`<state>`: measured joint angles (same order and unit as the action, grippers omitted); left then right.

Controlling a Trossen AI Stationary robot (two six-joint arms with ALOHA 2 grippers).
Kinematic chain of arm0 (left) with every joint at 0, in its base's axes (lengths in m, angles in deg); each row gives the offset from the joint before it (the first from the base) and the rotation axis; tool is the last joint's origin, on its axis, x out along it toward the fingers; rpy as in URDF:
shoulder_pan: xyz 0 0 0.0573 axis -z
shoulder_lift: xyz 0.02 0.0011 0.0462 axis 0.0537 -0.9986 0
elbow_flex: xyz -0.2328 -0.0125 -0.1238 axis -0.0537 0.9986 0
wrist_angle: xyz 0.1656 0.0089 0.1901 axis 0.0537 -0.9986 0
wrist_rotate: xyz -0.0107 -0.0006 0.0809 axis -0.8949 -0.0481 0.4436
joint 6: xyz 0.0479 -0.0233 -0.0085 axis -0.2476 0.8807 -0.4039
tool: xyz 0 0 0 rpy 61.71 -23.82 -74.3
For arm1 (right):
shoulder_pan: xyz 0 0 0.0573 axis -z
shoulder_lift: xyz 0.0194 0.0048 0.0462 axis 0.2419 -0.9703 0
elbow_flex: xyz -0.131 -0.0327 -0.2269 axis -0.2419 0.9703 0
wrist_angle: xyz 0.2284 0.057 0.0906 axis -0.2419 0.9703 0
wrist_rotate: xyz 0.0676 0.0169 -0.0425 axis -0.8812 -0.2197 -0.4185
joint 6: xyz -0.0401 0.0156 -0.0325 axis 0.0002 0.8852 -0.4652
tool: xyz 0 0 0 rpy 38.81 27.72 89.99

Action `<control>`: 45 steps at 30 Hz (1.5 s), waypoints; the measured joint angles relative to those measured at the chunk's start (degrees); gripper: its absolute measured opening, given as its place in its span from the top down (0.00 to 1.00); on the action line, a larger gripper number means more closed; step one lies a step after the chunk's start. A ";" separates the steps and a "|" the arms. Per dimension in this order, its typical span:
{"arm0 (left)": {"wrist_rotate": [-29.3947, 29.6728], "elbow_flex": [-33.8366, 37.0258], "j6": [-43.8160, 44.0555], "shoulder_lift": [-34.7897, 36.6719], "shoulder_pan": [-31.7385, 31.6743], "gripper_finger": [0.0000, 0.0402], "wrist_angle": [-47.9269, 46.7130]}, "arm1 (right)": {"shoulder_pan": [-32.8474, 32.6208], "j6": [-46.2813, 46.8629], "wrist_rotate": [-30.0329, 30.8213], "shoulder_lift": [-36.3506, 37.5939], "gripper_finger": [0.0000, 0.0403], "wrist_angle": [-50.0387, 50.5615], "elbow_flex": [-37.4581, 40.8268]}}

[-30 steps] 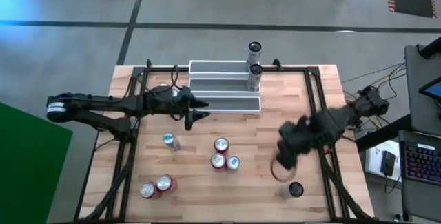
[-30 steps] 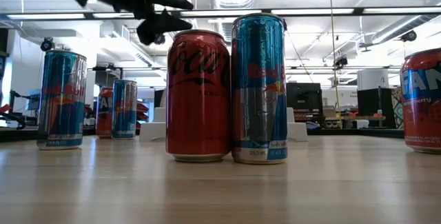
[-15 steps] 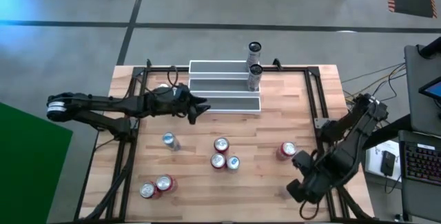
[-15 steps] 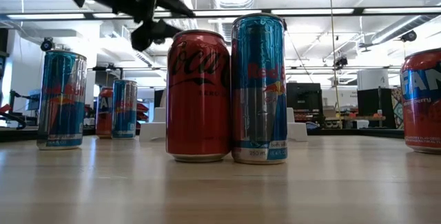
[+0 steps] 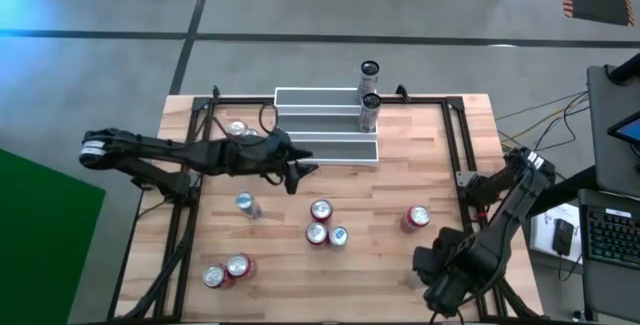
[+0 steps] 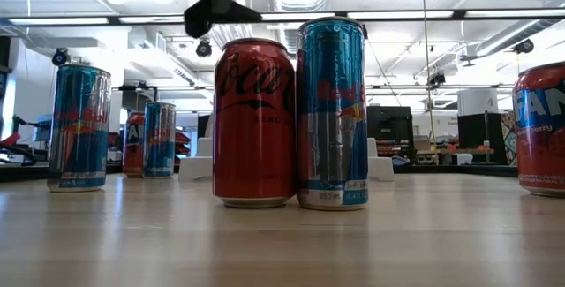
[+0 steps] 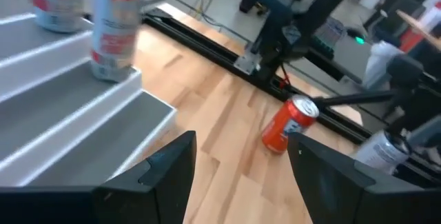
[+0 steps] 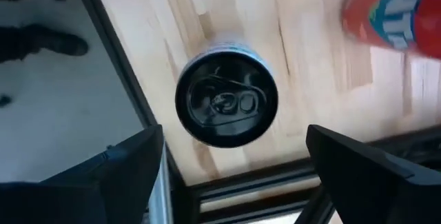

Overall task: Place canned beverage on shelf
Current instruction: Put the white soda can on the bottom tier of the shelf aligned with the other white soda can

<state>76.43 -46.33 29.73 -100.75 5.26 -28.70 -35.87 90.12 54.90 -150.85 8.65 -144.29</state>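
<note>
shelf (image 5: 326, 125) is sitting at the far edge of the wooden table (image 5: 400, 180), w/ one slim can on its top step (image 5: 369, 71) and another slim can on the middle step (image 5: 369, 112), both upright at the right end; bottom step is showing bare grey tread. left gripper (image 5: 303, 171) is hovering just in front of the shelf's bottom step, fingers parted and gripping nothing; its wrist view is looking past the steps twd a red can (image 7: 290, 123) standing near the right rail. right gripper (image 5: 440, 287) is hanging over the near right corner of the table, directly above a black-topped can (image 8: 226, 98), fingers spread wide either side of it and not touching it, so it's holding nothing. same red can (image 5: 415, 219) is standing just beyond that, apart from the black-topped one.

mid-table, three cans are clustering together (image 5: 323, 225); in the low view the front two are reading as a red cola can (image 6: 254, 122) and a blue energy drink can (image 6: 332, 114), touching side by side. another blue can (image 5: 246, 205) is standing alone left of the cluster, two red cans (image 5: 228, 270) are sitting together at the near left, and two more cans are standing by the left arm near the far left corner.
</note>
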 joint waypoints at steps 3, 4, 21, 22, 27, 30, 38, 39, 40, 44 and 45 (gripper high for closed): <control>2.17 -2.39 -0.33 -2.86 1.78 0.46 0.00 | 0.00 -4.66 0.40 -0.67 0.14 -0.71 0.44; 2.82 -3.06 -0.54 -3.67 2.29 0.46 -0.10 | 0.00 -6.18 0.42 -1.08 0.14 -0.73 0.59; 4.33 -7.32 -3.06 -6.15 3.94 0.46 -2.04 | 0.26 -15.58 1.29 -1.87 0.19 -6.67 5.72; 4.39 -7.32 -3.22 -5.97 3.93 0.46 -2.16 | 0.26 -15.76 1.04 -1.71 0.19 -7.73 6.45; 4.41 -7.32 -3.74 -5.47 3.93 0.46 -3.18 | 0.34 -15.35 0.86 -0.52 0.19 -11.02 9.21; 4.41 -7.32 -3.95 -5.18 3.93 0.46 -3.98 | 0.75 -14.43 0.22 0.25 0.23 -11.22 9.27; 4.43 -7.30 -3.92 -5.03 3.18 0.46 -5.99 | 2.63 -12.07 -0.79 1.86 0.41 -11.27 9.24; 4.44 -7.28 -3.91 -5.03 3.12 0.46 -6.27 | 2.94 -11.24 -0.77 1.88 0.41 -11.31 9.24; 4.45 -7.29 -3.91 -4.99 3.03 0.46 -6.69 | 3.30 -10.74 -0.85 2.00 0.41 -11.41 9.24; 4.41 -7.25 -3.24 -4.36 2.95 0.46 -8.95 | 5.81 -7.19 -4.16 2.89 0.41 -11.63 8.01; 4.43 -7.23 -2.87 -4.09 2.95 0.46 -9.62 | 6.77 -6.39 -4.75 3.07 0.41 -11.40 6.95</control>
<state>80.86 -53.56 26.86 -104.84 8.20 -38.31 -29.09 83.73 50.15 -147.78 -2.75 -137.34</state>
